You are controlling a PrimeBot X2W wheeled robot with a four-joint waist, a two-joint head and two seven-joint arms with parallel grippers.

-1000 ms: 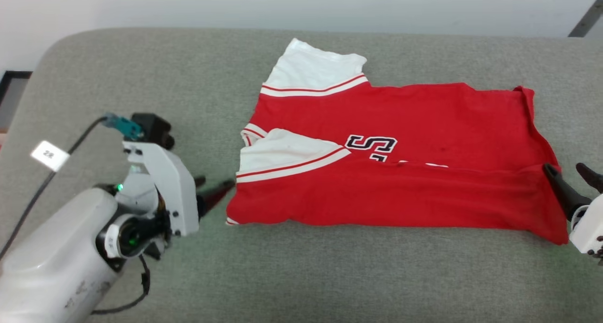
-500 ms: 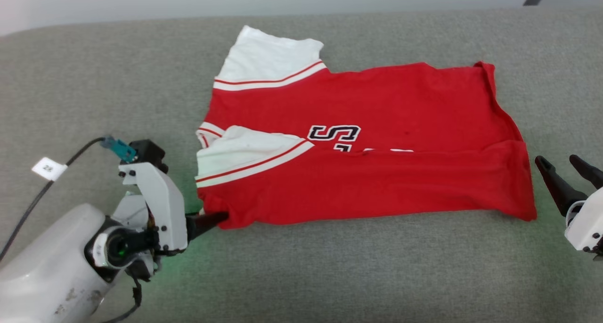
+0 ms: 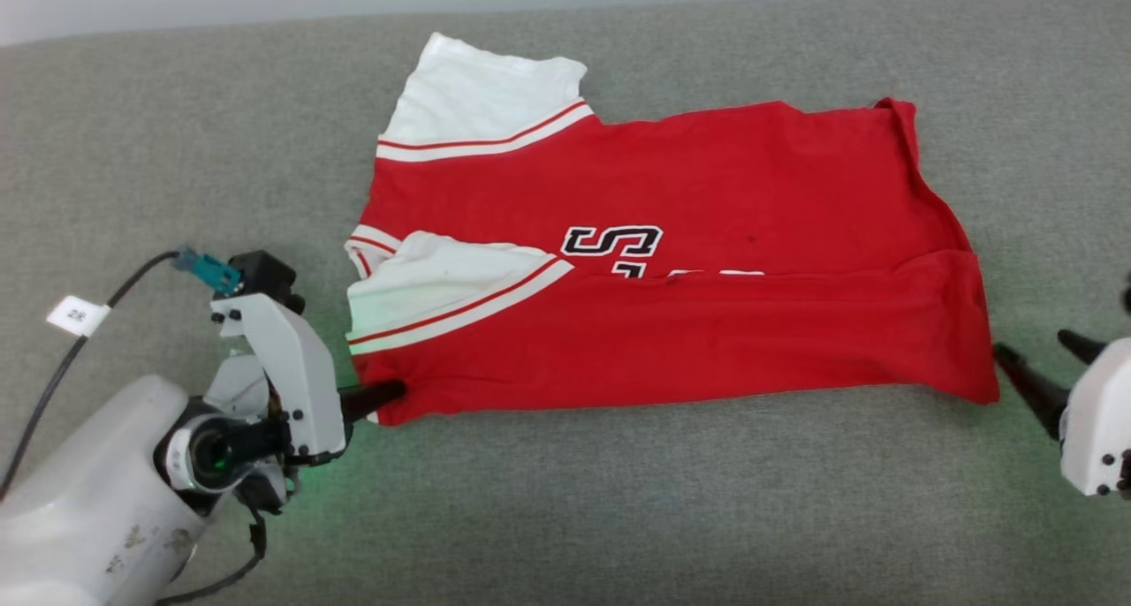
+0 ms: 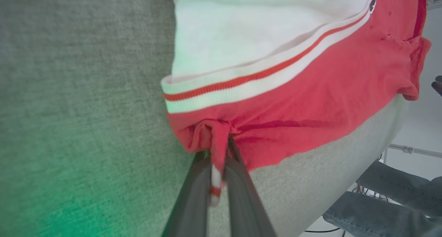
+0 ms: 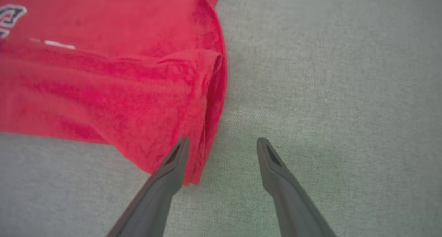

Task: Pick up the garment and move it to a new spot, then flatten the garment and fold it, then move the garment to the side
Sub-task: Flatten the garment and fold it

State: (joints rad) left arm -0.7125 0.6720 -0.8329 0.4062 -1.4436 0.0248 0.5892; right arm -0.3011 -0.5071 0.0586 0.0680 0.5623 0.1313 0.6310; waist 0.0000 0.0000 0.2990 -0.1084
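At the left wrist, left jaws pinch the garment [image 4: 328, 92] at its corner; right jaws stand spread.

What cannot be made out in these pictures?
- Head view: lower half of the lettering on the garment, hidden under its folded panel.
- Left wrist view: left pincer tips, buried in bunched hem.
- Left wrist view: a person, cut off at the legs by the edge.
- Head view: right pincer body, cut by the right edge.
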